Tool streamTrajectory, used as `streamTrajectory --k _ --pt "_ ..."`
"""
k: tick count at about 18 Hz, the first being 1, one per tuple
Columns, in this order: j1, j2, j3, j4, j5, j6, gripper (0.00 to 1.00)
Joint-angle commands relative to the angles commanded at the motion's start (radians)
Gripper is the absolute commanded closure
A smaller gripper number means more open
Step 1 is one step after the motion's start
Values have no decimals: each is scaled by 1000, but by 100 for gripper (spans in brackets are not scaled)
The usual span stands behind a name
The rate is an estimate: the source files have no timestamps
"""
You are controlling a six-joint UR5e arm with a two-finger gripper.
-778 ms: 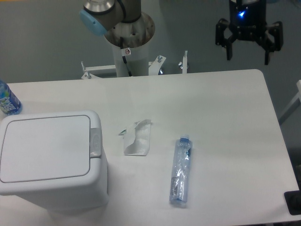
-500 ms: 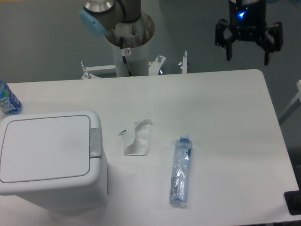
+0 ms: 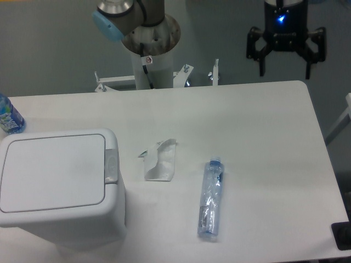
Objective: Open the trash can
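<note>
The white trash can (image 3: 57,183) stands at the front left of the table with its flat lid shut. Its grey-white push-button strip (image 3: 112,165) runs along the lid's right edge. My gripper (image 3: 285,72) hangs open and empty high over the table's back right edge, far from the can. A blue light glows on its body.
A crumpled white wrapper (image 3: 160,161) lies right of the can. A clear plastic bottle (image 3: 211,199) lies on its side in the middle front. A blue-labelled bottle (image 3: 8,116) stands at the left edge. The arm's base column (image 3: 148,46) stands behind the table (image 3: 263,142).
My gripper has shifted slightly left. Nothing else has moved.
</note>
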Motion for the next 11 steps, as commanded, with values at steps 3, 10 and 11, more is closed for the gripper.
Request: streamTrajectory --k 3,10,11 --pt "-73 -14 8 6 -23 -206 0" --pt "-245 -55 9 11 -135 -493 0" --pt "-265 -63 14 14 -153 -524 0"
